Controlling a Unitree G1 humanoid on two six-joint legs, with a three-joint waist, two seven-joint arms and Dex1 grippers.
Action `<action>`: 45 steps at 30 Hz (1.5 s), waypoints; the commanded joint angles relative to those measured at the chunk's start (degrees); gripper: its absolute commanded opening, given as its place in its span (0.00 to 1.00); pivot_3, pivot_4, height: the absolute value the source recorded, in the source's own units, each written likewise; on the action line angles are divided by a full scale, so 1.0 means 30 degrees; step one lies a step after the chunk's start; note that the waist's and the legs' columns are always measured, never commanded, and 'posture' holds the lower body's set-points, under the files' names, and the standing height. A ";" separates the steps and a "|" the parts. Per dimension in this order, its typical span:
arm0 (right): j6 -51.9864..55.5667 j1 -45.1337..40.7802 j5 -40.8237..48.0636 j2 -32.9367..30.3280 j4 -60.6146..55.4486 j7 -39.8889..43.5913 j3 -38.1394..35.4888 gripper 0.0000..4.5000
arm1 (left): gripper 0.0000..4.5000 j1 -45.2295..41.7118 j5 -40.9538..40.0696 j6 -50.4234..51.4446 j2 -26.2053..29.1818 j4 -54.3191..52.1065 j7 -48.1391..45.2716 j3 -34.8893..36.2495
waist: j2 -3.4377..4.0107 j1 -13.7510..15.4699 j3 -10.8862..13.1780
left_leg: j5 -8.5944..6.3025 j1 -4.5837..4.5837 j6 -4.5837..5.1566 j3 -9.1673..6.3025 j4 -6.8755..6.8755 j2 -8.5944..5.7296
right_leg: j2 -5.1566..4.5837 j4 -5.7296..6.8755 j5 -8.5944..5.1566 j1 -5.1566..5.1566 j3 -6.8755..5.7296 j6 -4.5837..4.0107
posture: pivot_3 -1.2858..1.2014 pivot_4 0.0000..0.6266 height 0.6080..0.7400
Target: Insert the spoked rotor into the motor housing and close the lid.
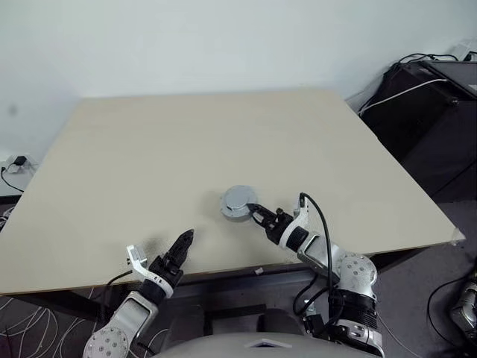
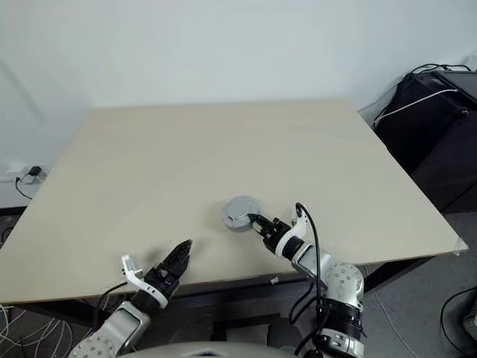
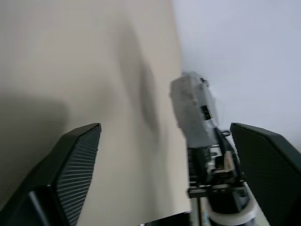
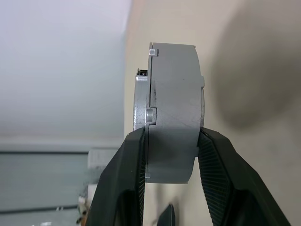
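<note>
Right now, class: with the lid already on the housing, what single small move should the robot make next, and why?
Probably bring the left gripper to the housing and keep the right one closed: its fingers clamp the closed motor housing, lid seated flush on it. The left gripper is already open, clear of it, over the table.

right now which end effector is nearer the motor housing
Right. The right end effector is clamped on the closed motor housing, lid on top. The left end effector is open, apart near the table edge.
</note>
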 commanded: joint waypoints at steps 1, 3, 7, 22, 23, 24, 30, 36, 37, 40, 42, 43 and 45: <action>-0.0017 -0.0315 0.1599 0.1236 -0.1275 0.0038 0.0583 0.28 | 1.00 -0.0150 -0.1537 -0.0660 -0.2165 -0.0268 0.0092 -0.0762 | -0.0001 0.0001 -0.0001 | 0.0000 0.0000 0.0000 0.0000 0.0003 0.0000 | 0.0005 -0.0001 0.0000 0.0003 0.0001 0.0000 | 0.52 0.00 1.00; 0.0135 -0.0286 0.1937 0.1102 -0.1390 -0.0055 0.0819 0.28 | 1.00 -0.0044 -0.2087 -0.0946 -0.2273 -0.0059 0.0115 -0.1179 | -0.0001 0.0009 0.0000 | 0.0001 0.0000 0.0002 0.0002 0.0008 0.0000 | 0.0020 -0.0007 0.0000 0.0005 0.0004 0.0000 | 0.52 0.00 1.00; 0.0498 -0.0122 0.2388 0.0962 -0.1452 -0.0224 0.1378 0.28 | 1.00 -0.0067 -0.2865 -0.1497 -0.2185 0.0301 0.0270 -0.1836 | -0.0001 0.0002 -0.0001 | 0.0002 0.0000 0.0004 0.0005 0.0012 0.0006 | 0.0065 -0.0018 0.0000 0.0009 0.0008 0.0000 | 0.52 0.00 1.00; 0.1147 0.0407 0.3813 0.0515 -0.1576 -0.0610 0.2959 0.28 | 1.00 -0.0653 -0.4741 -0.2238 -0.1369 0.1150 0.0149 -0.3080 | -0.0002 0.0000 -0.0002 | 0.0003 0.0004 0.0005 0.0005 0.0055 0.0035 | 0.0186 -0.0002 0.0001 0.0026 0.0019 0.0002 | 0.52 0.00 1.00; 0.1133 0.0363 0.3928 0.0503 -0.1592 -0.0623 0.2966 0.28 | 1.00 -0.0653 -0.4796 -0.2266 -0.1342 0.1150 0.0156 -0.3132 | -0.0002 0.0000 -0.0002 | 0.0004 0.0005 0.0006 0.0005 0.0056 0.0036 | 0.0190 -0.0001 0.0002 0.0026 0.0019 0.0003 | 0.52 0.00 1.00; 0.1119 0.0347 0.4021 0.0491 -0.1610 -0.0647 0.2987 0.28 | 1.00 -0.0648 -0.4851 -0.2291 -0.1312 0.1147 0.0150 -0.3173 | -0.0001 0.0000 -0.0003 | 0.0004 0.0005 0.0006 0.0005 0.0057 0.0037 | 0.0195 0.0000 0.0002 0.0026 0.0020 0.0002 | 0.52 0.00 1.00; 0.1608 0.0557 0.4523 0.0197 -0.1602 -0.0941 0.3438 0.28 | 1.00 -0.0898 -0.4950 -0.2763 -0.1329 0.1177 -0.0080 -0.3366 | -0.0003 0.0001 -0.0003 | 0.0006 0.0006 0.0009 0.0006 0.0065 0.0040 | 0.0207 0.0001 0.0002 0.0032 0.0023 0.0003 | 0.52 0.00 1.00; 0.2040 0.0707 0.4907 0.0006 -0.1554 -0.0919 0.3704 0.28 | 1.00 -0.0967 -0.5126 -0.3125 -0.1379 0.1229 -0.0017 -0.3579 | -0.0005 0.0006 -0.0005 | 0.0006 0.0010 0.0010 0.0006 0.0076 0.0041 | 0.0207 0.0008 0.0002 0.0040 0.0021 0.0003 | 0.52 0.00 1.00; 0.2107 0.0732 0.4952 -0.0024 -0.1541 -0.0915 0.3740 0.28 | 1.00 -0.0979 -0.5147 -0.3154 -0.1373 0.1234 0.0002 -0.3607 | -0.0007 0.0005 -0.0006 | 0.0007 0.0010 0.0011 0.0006 0.0078 0.0041 | 0.0207 0.0009 0.0002 0.0042 0.0022 0.0003 | 0.52 0.00 1.00; 0.2131 0.0770 0.5043 -0.0121 -0.1518 -0.0885 0.3847 0.28 | 1.00 -0.0999 -0.5202 -0.3236 -0.1341 0.1228 0.0056 -0.3700 | -0.0007 0.0003 -0.0006 | 0.0008 0.0013 0.0013 0.0007 0.0083 0.0040 | 0.0208 0.0009 0.0002 0.0048 0.0020 0.0003 | 0.52 0.00 1.00; 0.2172 0.0756 0.5091 -0.0196 -0.1483 -0.0827 0.3896 0.28 | 1.00 -0.1011 -0.5243 -0.3312 -0.1334 0.1218 0.0088 -0.3753 | -0.0007 0.0001 -0.0006 | 0.0009 0.0013 0.0014 0.0007 0.0086 0.0040 | 0.0208 0.0011 0.0004 0.0049 0.0021 0.0006 | 0.52 0.00 1.00; 0.2206 0.0754 0.5106 -0.0231 -0.1475 -0.0793 0.3921 0.28 | 1.00 -0.1016 -0.5259 -0.3346 -0.1329 0.1210 0.0102 -0.3777 | -0.0007 0.0002 -0.0006 | 0.0008 0.0014 0.0014 0.0007 0.0088 0.0040 | 0.0208 0.0013 0.0004 0.0050 0.0020 0.0006 | 0.52 0.00 1.00; 0.2241 0.0737 0.5122 -0.0276 -0.1451 -0.0749 0.3947 0.28 | 1.00 -0.1029 -0.5296 -0.3402 -0.1306 0.1207 0.0134 -0.3823 | -0.0007 0.0002 -0.0007 | 0.0009 0.0015 0.0014 0.0006 0.0090 0.0041 | 0.0211 0.0019 0.0004 0.0050 0.0020 0.0007 | 0.52 0.00 1.00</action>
